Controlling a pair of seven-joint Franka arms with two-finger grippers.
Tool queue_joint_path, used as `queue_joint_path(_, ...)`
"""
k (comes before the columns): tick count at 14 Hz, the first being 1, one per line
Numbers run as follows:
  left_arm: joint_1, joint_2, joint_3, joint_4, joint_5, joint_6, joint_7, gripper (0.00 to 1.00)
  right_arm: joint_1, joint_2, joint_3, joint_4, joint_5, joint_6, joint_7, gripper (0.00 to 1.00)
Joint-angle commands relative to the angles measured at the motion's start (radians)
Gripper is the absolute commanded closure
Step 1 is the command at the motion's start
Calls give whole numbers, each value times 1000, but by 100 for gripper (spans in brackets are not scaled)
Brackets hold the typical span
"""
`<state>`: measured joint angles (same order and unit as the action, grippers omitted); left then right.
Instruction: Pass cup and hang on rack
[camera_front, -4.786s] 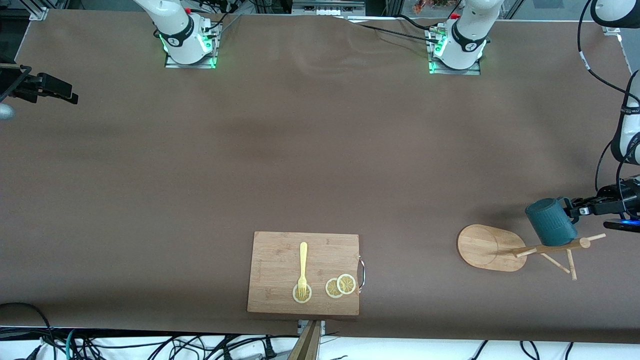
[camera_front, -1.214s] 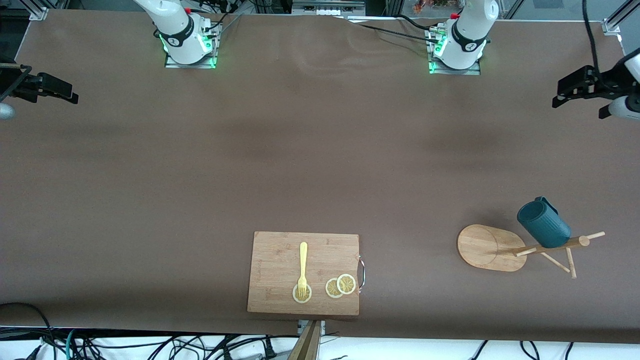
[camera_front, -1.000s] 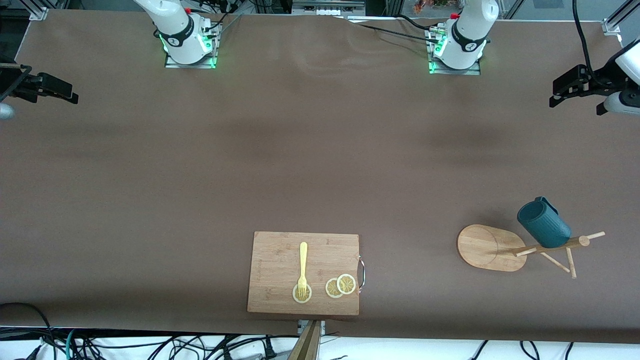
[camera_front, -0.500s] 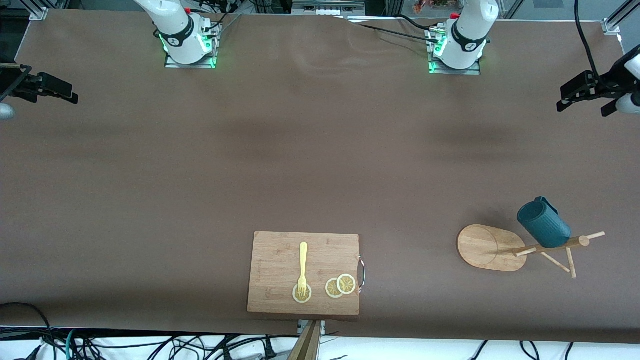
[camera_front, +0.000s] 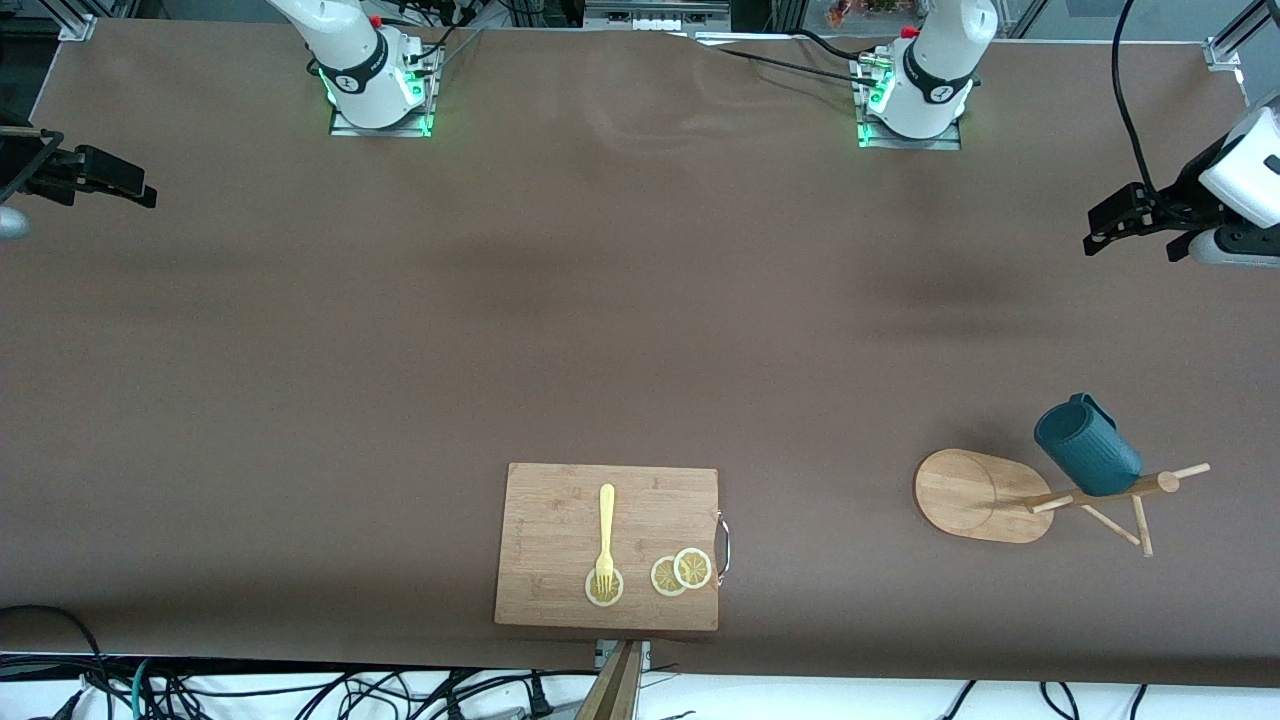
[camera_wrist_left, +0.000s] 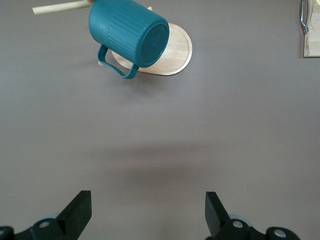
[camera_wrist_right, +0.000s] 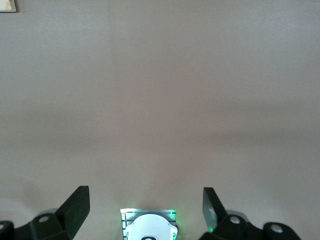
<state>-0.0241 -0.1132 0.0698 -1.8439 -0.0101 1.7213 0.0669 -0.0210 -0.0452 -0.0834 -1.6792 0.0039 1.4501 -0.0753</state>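
The dark teal ribbed cup (camera_front: 1088, 450) hangs on the bamboo rack (camera_front: 970, 495), up near the top of its post, with nothing gripping it. In the left wrist view the cup (camera_wrist_left: 125, 30) shows its bottom and handle above the rack's oval base (camera_wrist_left: 177, 50). My left gripper (camera_front: 1092, 232) is open and empty, up in the air over the table at the left arm's end, well apart from the rack; the left wrist view (camera_wrist_left: 147, 200) shows its jaws wide apart. My right gripper (camera_front: 135, 188) waits open and empty over the right arm's end of the table, and the right wrist view (camera_wrist_right: 145, 197) shows it too.
A rectangular wooden cutting board (camera_front: 560, 530) lies near the front edge with a yellow fork (camera_front: 606, 530) and lemon slices (camera_front: 682, 572) on it. Its corner shows in the left wrist view (camera_wrist_left: 312, 35). The right arm's base (camera_wrist_right: 149, 227) shows in the right wrist view.
The left gripper, earlier at the cup's handle by the rack, has let go and drawn away to the table's end. In the last half second it shifted slightly. The cup stays hanging.
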Motion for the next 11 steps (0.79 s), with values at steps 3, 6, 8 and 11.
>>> queue_joint_path(3, -14, -20, -21, 21, 21, -68, -38, 0, 3, -4, -1, 12, 11, -14, 8, 0)
queue_joint_path(6, -14, -26, -31, 37, 16, -104, -45, 0, 3, -4, -1, 12, 11, -14, 8, 0)
queue_joint_path(8, -14, -23, -31, 66, 16, -144, -47, 0, 3, -4, -1, 12, 11, -14, 8, 0)
queue_joint_path(11, -13, -23, -30, 74, 13, -146, -47, 0, 3, -4, -1, 12, 11, -14, 8, 0)
